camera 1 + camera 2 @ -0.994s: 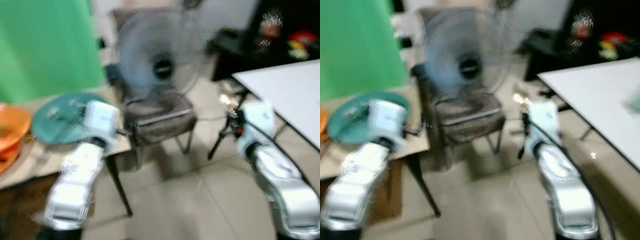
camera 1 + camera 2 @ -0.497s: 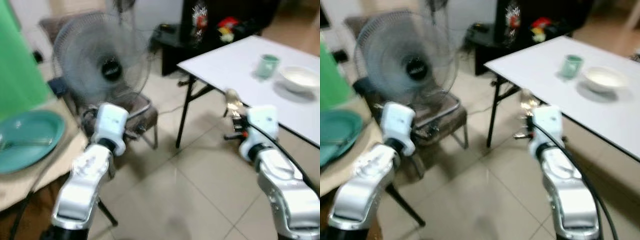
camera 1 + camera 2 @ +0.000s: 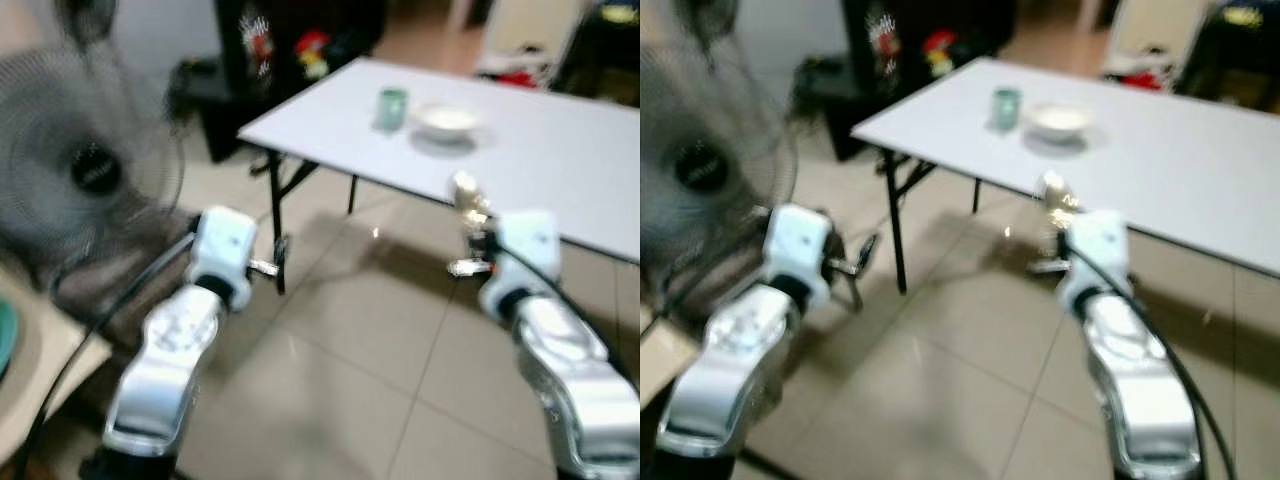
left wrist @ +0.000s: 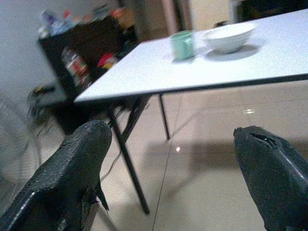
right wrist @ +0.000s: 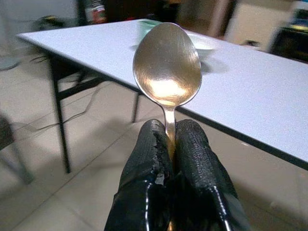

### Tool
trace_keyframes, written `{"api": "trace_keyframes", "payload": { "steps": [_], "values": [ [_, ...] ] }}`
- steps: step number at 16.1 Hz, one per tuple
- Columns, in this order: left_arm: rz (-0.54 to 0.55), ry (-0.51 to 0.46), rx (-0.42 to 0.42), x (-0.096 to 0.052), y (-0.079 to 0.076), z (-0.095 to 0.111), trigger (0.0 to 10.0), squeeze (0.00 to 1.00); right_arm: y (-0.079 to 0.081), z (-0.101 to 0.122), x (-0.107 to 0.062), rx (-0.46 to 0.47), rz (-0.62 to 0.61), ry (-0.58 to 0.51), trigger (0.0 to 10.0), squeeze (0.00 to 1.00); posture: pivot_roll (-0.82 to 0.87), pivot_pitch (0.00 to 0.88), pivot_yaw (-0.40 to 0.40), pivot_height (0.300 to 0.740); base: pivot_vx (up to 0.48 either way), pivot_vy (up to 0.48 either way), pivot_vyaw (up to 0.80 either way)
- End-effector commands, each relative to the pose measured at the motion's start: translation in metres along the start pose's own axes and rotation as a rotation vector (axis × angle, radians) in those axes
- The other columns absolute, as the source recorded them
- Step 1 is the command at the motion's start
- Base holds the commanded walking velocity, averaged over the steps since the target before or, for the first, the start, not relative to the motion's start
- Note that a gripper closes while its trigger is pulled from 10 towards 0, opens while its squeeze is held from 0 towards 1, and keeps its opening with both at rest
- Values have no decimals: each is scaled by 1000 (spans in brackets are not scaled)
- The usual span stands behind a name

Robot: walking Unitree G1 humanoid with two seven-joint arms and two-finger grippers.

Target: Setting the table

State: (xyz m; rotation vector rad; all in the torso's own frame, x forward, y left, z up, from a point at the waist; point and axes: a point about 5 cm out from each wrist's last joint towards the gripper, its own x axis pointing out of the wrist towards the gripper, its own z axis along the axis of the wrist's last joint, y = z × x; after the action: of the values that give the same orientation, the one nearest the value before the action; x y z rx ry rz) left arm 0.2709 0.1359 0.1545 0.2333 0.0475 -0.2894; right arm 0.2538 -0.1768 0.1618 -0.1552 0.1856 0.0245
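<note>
Two black fingers of the right gripper (image 5: pixel 172 144) pinch the handle of a metal spoon (image 5: pixel 167 67), its bowl standing upright above the fingertips and catching the light. From the head cameras the spoon (image 3: pixel 466 195) shows as a blurred glint held out in front of the right arm, just before the near edge of a white folding table (image 3: pixel 560 150). On that table, toward its far left corner, a small green cup (image 3: pixel 392 108) stands just beside a white bowl (image 3: pixel 446 121), the cup to the robot's left of the bowl and the two a little apart. The left gripper (image 4: pixel 178 183) is spread wide with nothing between its fingers (image 4: pixel 72 168), held out high over the tiled floor (image 3: pixel 350 360) and facing the table's black legs (image 4: pixel 126 159). A standing fan (image 3: pixel 90 170) sits at the robot's left, blurred, with a chair seat (image 3: pixel 110 280) below it. Behind the table's left corner stands a dark cabinet (image 3: pixel 290 50) with coloured items on it, too blurred to identify.
</note>
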Motion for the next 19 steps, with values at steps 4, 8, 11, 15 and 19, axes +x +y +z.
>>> {"api": "trace_keyframes", "payload": {
  "steps": [4, 8, 11, 15, 19],
  "values": [
    [39, 10, -14, -1, 12, 1, 10000, 0, 10, 5, 2, 13, 30, -22, 10000, 0, 76, 0, 33, 740, 0, 240, -800],
    [60, -6, 7, 1, 14, 4, 10000, 0, 11, 5, 4, 20, 17, -32, 10000, 0, 73, 0, 37, 740, 0, 120, -400],
    [50, -38, 24, 2, 15, 8, 10000, 0, 10, 4, 8, 18, -13, -29, 10000, 0, 72, 0, 41, 740, 86, 0, 0],
    [48, -44, 26, 4, 16, 9, 10000, 0, 10, 5, 10, 20, -3, -48, 10000, 0, 69, 0, 43, 740, 305, 0, 0],
    [42, -47, 26, 4, 17, 9, 10000, 0, 13, 5, 10, 67, 24, -48, 10000, 0, 69, 0, 42, 740, 326, 0, 0]
  ]
}}
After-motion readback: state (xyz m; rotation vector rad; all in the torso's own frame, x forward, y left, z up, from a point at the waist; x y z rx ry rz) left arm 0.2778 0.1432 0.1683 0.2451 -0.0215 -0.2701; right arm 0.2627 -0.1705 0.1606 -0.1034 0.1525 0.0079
